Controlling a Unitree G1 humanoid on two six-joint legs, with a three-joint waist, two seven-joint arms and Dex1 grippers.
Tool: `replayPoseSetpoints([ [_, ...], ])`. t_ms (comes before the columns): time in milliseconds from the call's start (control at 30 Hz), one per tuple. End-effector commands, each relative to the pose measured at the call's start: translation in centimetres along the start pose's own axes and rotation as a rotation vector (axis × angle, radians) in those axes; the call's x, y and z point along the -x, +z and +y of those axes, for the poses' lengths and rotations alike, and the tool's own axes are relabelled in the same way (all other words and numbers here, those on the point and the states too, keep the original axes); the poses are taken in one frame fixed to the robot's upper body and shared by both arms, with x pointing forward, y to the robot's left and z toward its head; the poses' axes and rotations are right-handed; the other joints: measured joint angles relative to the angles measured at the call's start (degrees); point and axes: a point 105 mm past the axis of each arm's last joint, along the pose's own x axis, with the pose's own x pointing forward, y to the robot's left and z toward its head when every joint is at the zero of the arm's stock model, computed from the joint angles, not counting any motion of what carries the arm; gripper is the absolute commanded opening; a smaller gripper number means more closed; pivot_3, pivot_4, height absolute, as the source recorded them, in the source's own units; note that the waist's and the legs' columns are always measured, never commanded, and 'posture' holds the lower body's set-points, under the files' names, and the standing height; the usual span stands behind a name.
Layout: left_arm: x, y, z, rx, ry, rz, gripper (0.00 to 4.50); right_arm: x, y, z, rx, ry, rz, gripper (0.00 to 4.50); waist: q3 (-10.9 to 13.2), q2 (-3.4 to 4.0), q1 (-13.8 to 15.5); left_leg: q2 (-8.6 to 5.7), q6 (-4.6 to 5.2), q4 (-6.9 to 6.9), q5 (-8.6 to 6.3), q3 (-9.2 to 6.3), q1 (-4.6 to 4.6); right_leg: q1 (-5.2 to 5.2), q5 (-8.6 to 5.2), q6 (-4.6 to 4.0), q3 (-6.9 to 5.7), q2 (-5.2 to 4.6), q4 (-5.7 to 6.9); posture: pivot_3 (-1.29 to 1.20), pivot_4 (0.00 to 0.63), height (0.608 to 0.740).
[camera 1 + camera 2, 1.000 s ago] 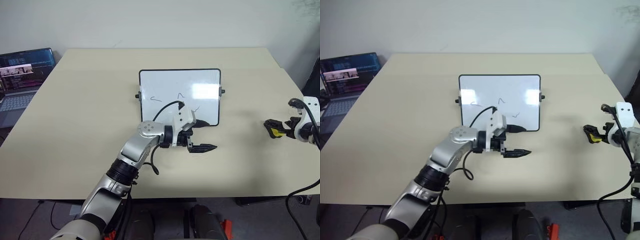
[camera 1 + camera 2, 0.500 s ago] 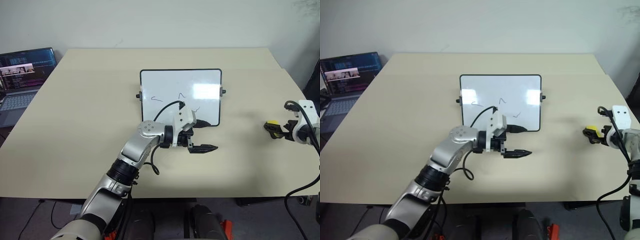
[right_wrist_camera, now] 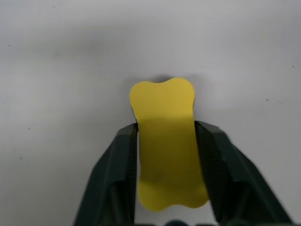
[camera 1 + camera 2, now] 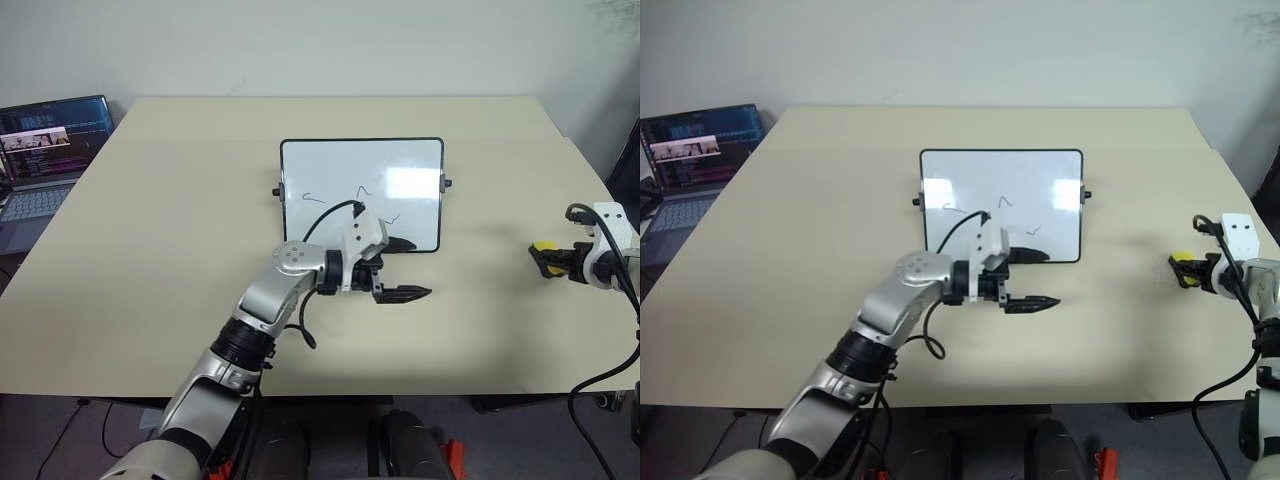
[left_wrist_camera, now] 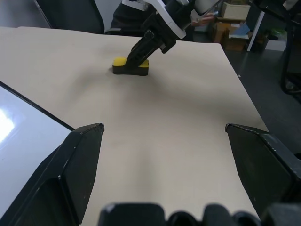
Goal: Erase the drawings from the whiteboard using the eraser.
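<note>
step: grasp made, right gripper (image 3: pixel 165 136) clamped on the yellow eraser (image 3: pixel 165 141) at the table's right edge, well apart from the whiteboard (image 4: pixel 361 190)
left gripper (image 4: pixel 400 270): jaws apart, just beside the board
next: lift, carry to the drawings (image 4: pixel 360 193)

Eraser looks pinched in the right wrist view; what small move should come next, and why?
Probably lift it straight up off the table. The right hand is shut on the eraser, a finger on each side, but it still lies on the tabletop, off to the right of the whiteboard, where the drawings remain.
</note>
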Motion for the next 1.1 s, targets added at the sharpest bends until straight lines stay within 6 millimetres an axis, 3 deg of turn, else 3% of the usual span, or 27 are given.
replayPoseSetpoints([
  [33,0.2,1.3,0.0,-0.036,0.005,-0.037,4.50,0.4,1.3,-0.1,0.022,-0.006,-0.044,1.00,0.00,0.00,0.02,0.00,0.00,0.00,0.00,0.00,0.00,0.00,0.00,0.00,0.00,0.00,0.01,0.00,0.150,0.740],
  [433,0.5,1.2,0.5,-0.037,0.031,-0.031,4.50,0.1,1.0,0.5,0.035,0.012,-0.035,0.99,0.00,0.00,0.02,0.00,0.00,0.04,0.00,0.00,0.01,0.01,0.00,0.00,0.00,0.00,0.04,0.00,0.150,0.740],
  [567,2.0,1.4,2.0,-0.040,0.104,-0.027,4.50,0.4,1.5,1.3,0.051,0.044,-0.047,0.99,0.00,0.00,-0.13,0.00,0.00,0.05,0.00,0.00,0.02,0.01,0.00,0.00,0.01,0.00,0.08,0.00,0.150,0.740],
  [700,5.8,1.7,4.8,-0.038,0.252,-0.016,4.50,1.5,3.4,2.8,0.076,0.079,-0.103,0.99,0.00,0.01,-0.32,0.00,0.00,0.06,0.00,0.00,0.04,0.00,0.00,0.00,0.01,0.00,0.11,0.00,0.150,0.740],
  [833,9.4,1.1,6.1,-0.053,0.350,0.052,4.50,2.4,4.6,4.8,0.105,0.124,-0.138,0.99,-0.01,0.01,-0.59,0.00,0.00,0.06,0.00,-0.03,0.02,0.00,0.00,0.00,-0.01,0.00,0.10,0.00,0.150,0.740],
  [933,13.2,0.5,7.2,-0.050,0.483,0.087,4.50,3.5,6.2,8.1,0.183,0.188,-0.188,0.99,-0.01,0.02,-0.83,0.00,0.00,0.06,0.00,-0.05,-0.01,0.00,0.00,0.00,-0.03,-0.01,0.08,0.00,0.150,0.740],
  [1033,15.0,-0.3,7.9,-0.052,0.580,0.114,4.50,4.1,7.2,10.1,0.246,0.203,-0.221,0.99,-0.01,0.02,-0.91,0.01,0.01,0.05,0.00,-0.10,-0.02,-0.03,0.00,0.00,-0.06,0.00,0.11,0.00,0.150,0.740],
  [1100,16.3,-1.0,8.5,-0.045,0.671,0.128,4.50,4.7,8.5,12.6,0.283,0.247,-0.272,0.99,-0.01,0.02,-0.87,0.00,0.00,0.07,0.00,-0.10,-0.04,-0.02,0.00,0.00,-0.07,-0.02,0.11,0.00,0.150,0.740],
])
